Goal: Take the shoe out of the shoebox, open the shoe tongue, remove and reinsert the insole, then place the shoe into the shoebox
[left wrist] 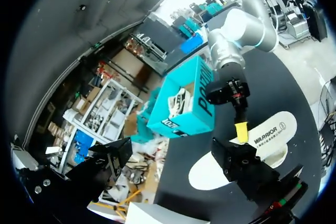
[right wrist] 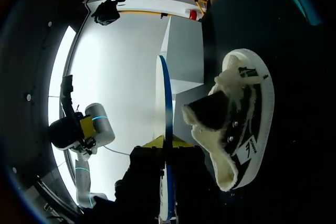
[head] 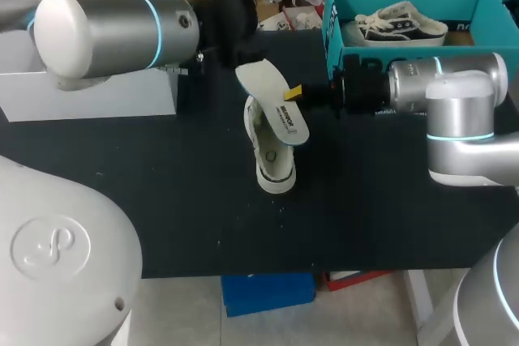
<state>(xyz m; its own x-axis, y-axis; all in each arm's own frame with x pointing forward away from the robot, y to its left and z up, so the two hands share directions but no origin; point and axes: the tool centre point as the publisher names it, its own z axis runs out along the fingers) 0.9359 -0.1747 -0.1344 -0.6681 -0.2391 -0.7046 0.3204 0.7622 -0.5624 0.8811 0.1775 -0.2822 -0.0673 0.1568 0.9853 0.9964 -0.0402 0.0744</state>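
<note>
A white low-top shoe (head: pixel 272 154) lies on the black table (head: pixel 162 192) at the middle, heel toward the front edge. Over its opening my right gripper (head: pixel 293 92) is shut on a white insole (head: pixel 274 101), which slants up and to the back left. In the right wrist view the insole (right wrist: pixel 167 103) stands edge-on between the yellow tips of the right gripper (right wrist: pixel 167 142), with the shoe (right wrist: pixel 239 124) just beside it. My left gripper (left wrist: pixel 176 174) hangs wide open and empty behind the insole (left wrist: pixel 262 140). The teal shoebox (head: pixel 336 34) stands at the back right.
A second white shoe (head: pixel 401 26) lies inside the shoebox. A white block (head: pixel 89 95) sits at the back left under my left arm (head: pixel 105 26). My right arm (head: pixel 454 91) stretches across in front of the shoebox.
</note>
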